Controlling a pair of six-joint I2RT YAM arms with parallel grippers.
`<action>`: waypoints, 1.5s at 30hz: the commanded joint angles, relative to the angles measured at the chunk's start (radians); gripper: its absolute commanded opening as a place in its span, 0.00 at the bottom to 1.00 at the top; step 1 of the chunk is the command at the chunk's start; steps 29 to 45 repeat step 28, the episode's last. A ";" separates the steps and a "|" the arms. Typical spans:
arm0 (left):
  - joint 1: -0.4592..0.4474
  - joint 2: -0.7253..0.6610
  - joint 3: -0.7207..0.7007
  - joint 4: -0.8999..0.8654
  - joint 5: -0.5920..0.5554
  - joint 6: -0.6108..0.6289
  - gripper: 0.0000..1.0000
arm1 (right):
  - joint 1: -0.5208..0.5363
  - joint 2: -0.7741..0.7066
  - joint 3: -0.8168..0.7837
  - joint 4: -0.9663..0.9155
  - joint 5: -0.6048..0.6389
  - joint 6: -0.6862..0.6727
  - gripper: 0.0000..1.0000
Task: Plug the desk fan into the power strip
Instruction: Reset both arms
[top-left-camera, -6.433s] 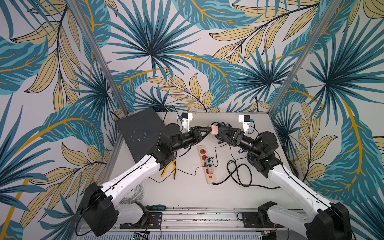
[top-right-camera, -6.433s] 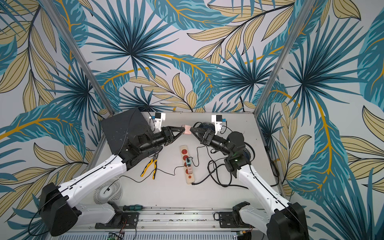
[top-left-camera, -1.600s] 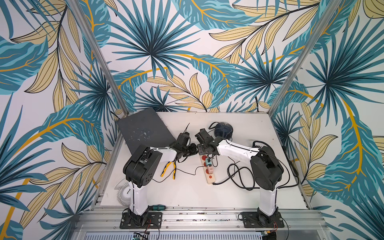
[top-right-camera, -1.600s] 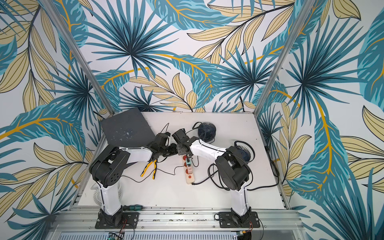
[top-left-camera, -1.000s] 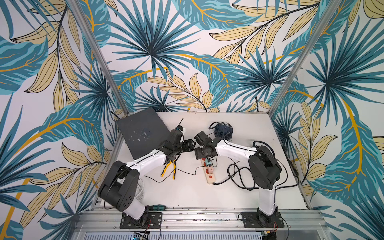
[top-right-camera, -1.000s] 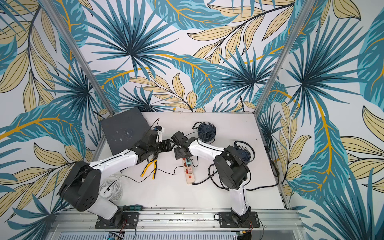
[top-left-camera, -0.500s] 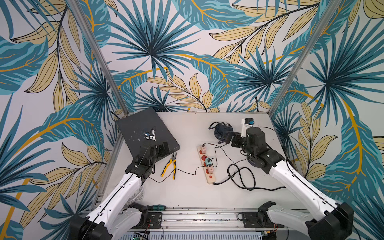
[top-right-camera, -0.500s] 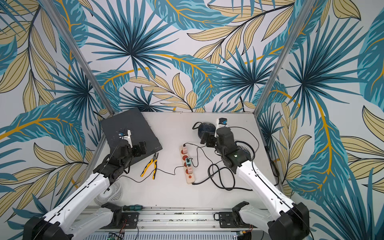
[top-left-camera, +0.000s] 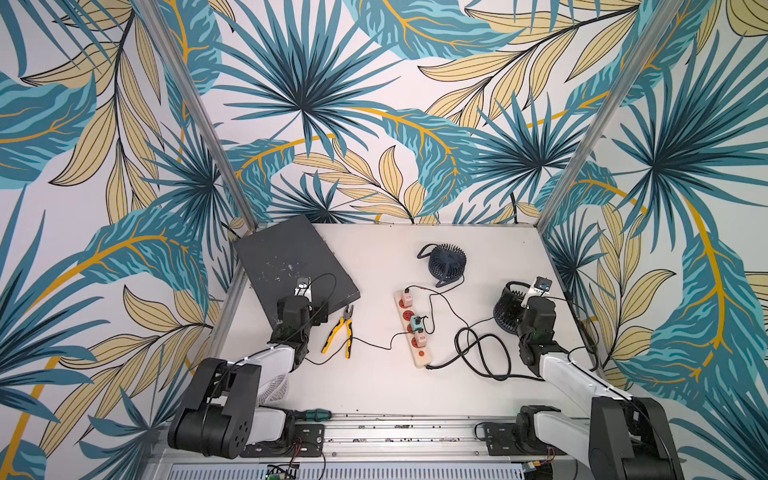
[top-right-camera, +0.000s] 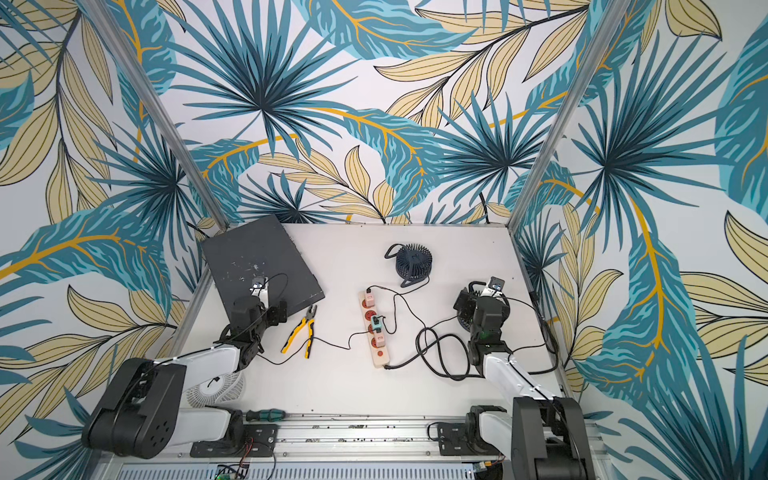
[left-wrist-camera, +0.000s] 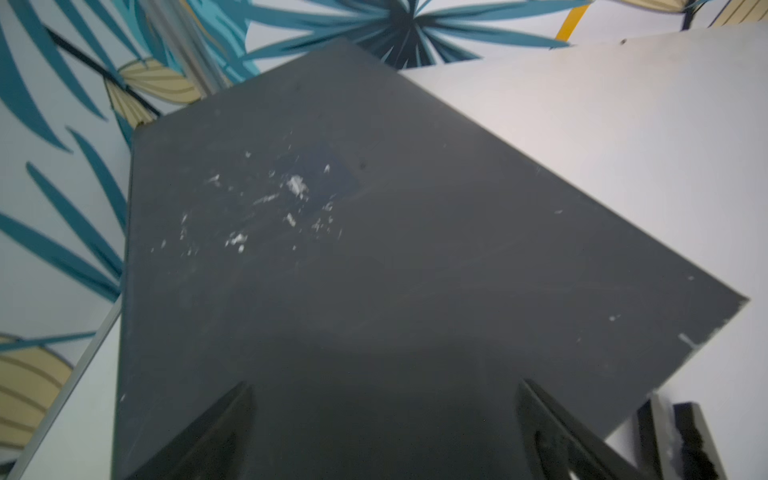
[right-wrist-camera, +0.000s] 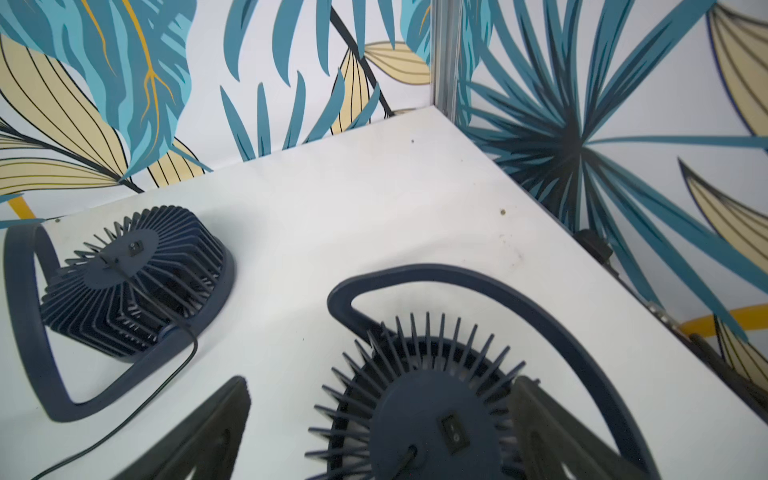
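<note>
The cream power strip (top-left-camera: 412, 332) (top-right-camera: 377, 332) lies mid-table in both top views. A pink plug (top-left-camera: 407, 297) sits in its far-end socket, and a thin black cord runs from it to the dark blue desk fan (top-left-camera: 446, 262) (right-wrist-camera: 124, 270) on the right. Two more plugs sit further down the strip. My left gripper (top-left-camera: 306, 308) (left-wrist-camera: 385, 384) hangs open and empty over the near corner of a black board. My right gripper (top-left-camera: 527, 308) (right-wrist-camera: 382, 380) is open above that fan (right-wrist-camera: 419, 415), whose body shows between the fingers.
A black board (top-left-camera: 291, 266) leans at the back left. Yellow-handled pliers (top-left-camera: 338, 332) lie left of the strip. The strip's thick black cord (top-left-camera: 478, 353) coils to its right. A white fan (top-right-camera: 216, 388) and a green-handled screwdriver (top-left-camera: 311, 414) lie by the front rail.
Both grippers were together at the strip's far end a second ago. They have let go, opened wide and drawn back to their own sides. The pink plug stays in the far socket.
</note>
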 joint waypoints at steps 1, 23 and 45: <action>0.046 0.115 0.018 0.250 0.148 0.075 1.00 | -0.027 0.098 -0.062 0.333 -0.001 -0.091 1.00; 0.077 0.123 0.051 0.197 0.146 0.032 1.00 | -0.090 0.342 -0.108 0.716 -0.264 -0.215 1.00; 0.079 0.123 0.049 0.198 0.148 0.033 1.00 | -0.090 0.339 -0.111 0.721 -0.262 -0.216 1.00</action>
